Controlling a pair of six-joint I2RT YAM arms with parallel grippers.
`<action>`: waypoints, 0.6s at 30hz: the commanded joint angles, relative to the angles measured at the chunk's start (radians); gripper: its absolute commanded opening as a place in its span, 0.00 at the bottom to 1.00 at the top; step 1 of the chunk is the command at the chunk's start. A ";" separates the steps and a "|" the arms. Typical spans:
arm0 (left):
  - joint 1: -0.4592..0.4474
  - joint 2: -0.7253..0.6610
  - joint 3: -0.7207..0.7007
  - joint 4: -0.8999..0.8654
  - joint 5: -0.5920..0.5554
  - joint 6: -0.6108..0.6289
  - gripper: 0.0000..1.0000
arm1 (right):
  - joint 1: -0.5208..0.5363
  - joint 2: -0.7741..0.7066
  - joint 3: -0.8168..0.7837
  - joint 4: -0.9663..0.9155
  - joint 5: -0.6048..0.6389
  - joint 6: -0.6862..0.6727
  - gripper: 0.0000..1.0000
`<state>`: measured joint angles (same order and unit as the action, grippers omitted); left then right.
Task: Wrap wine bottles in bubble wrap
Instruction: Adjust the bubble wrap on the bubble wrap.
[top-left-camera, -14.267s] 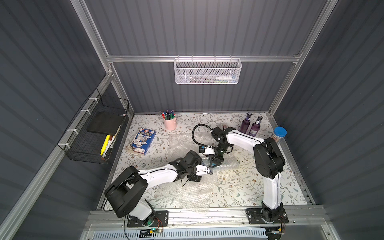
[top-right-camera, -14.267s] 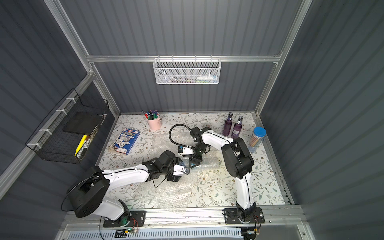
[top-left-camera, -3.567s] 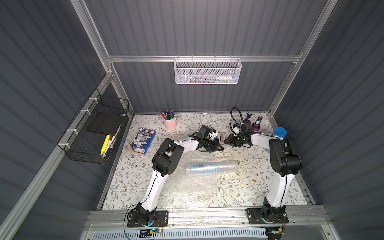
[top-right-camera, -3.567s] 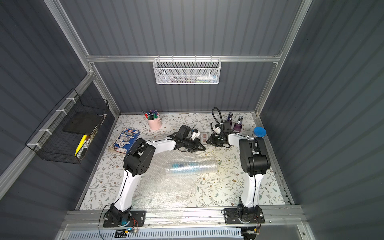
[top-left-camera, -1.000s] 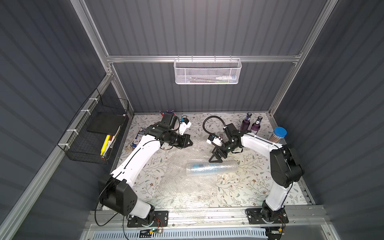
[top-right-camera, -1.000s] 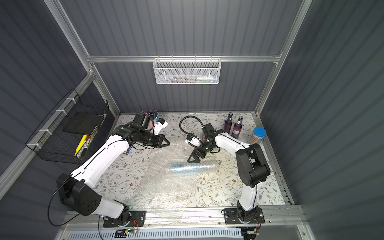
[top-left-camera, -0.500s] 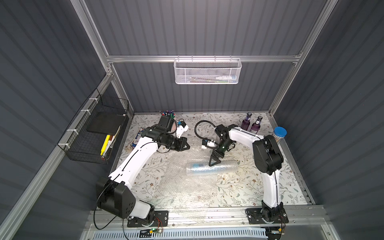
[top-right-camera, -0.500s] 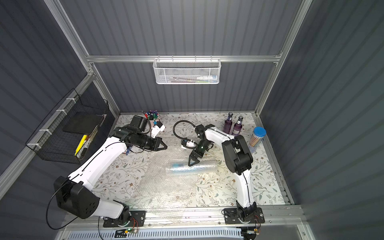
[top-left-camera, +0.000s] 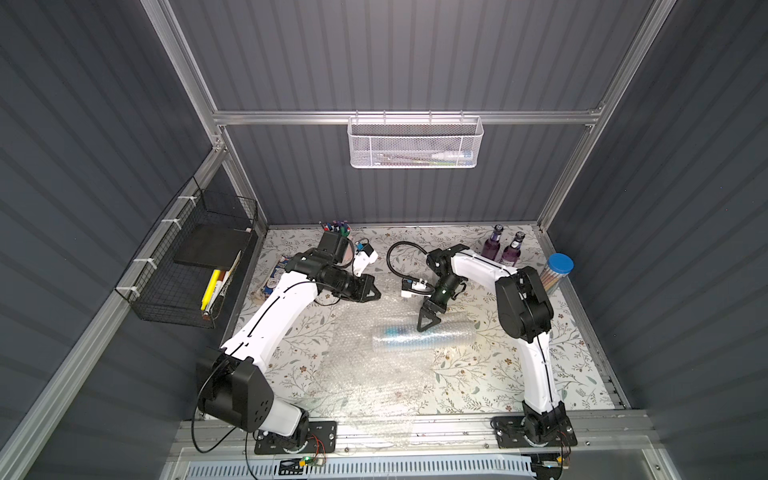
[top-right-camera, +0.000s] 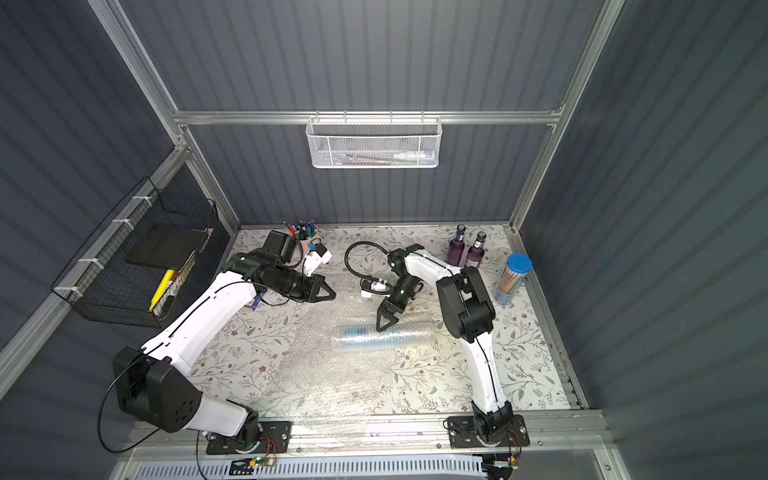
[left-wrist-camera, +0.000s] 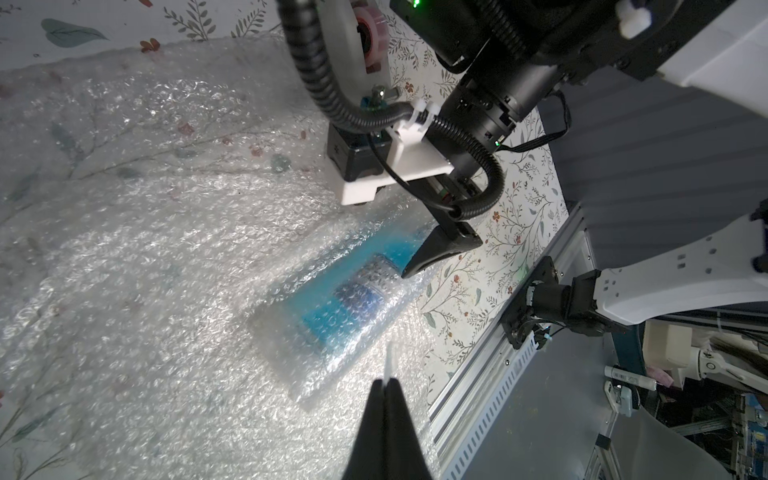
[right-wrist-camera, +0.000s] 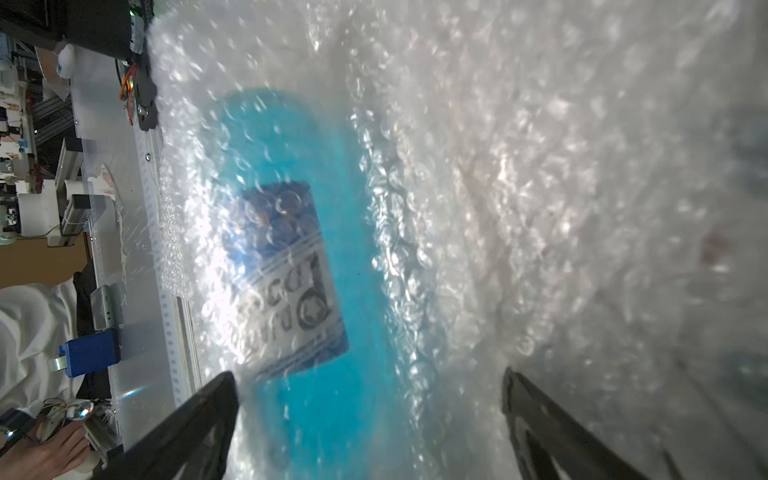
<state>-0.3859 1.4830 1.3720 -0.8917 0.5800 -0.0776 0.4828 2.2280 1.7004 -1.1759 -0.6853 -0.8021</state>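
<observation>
The bright blue slim-necked wine bottle (top-left-camera: 398, 332) lies on its side near the middle of the floral-patterned counter (top-left-camera: 478, 374). It is rolled inside the clear bubble wrap sheet (top-left-camera: 365, 374). Its long axis runs across the counter from your left arm's side to your right arm's side, roughly in line with the front rail. The wrap blurs the bottle too much to tell which end is the neck.

Your right end effector (top-left-camera: 428, 324) is the nearer one. It hangs just above the roll, pointing down with its jaws spread wide and nothing in them. In the right wrist view the fingers straddle the bottle's width, so the opening is square to the long axis. The bottle sits closer to one finger than to the other, with loose wrap filling the rest of the gap.

Your left end effector (top-left-camera: 375, 296) is clenched and stands apart from the roll, over the far left edge of the sheet, pointing toward the bottle. In the left wrist view a thin pale strip (left-wrist-camera: 388, 365) sticks out from its tips, possibly tape, and the roll lies straight ahead of it.

The next move probably depends on the right arm pinning the roll across its width while the left closes the gap along the roll's length. The two purple labelled bottles (top-left-camera: 503, 251) stand upright and unwrapped at the back right.
</observation>
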 joint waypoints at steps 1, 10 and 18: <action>0.009 0.027 -0.008 -0.023 0.032 0.036 0.00 | 0.009 0.008 -0.033 -0.027 0.016 -0.048 0.99; 0.012 0.070 -0.008 -0.006 0.067 0.041 0.00 | 0.018 0.032 -0.052 -0.040 0.019 -0.061 0.99; 0.012 0.102 -0.008 -0.006 0.077 0.045 0.00 | 0.019 -0.047 -0.084 -0.036 -0.033 -0.078 0.99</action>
<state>-0.3824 1.5723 1.3712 -0.8940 0.6304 -0.0586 0.4973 2.2196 1.6489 -1.1912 -0.7033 -0.8413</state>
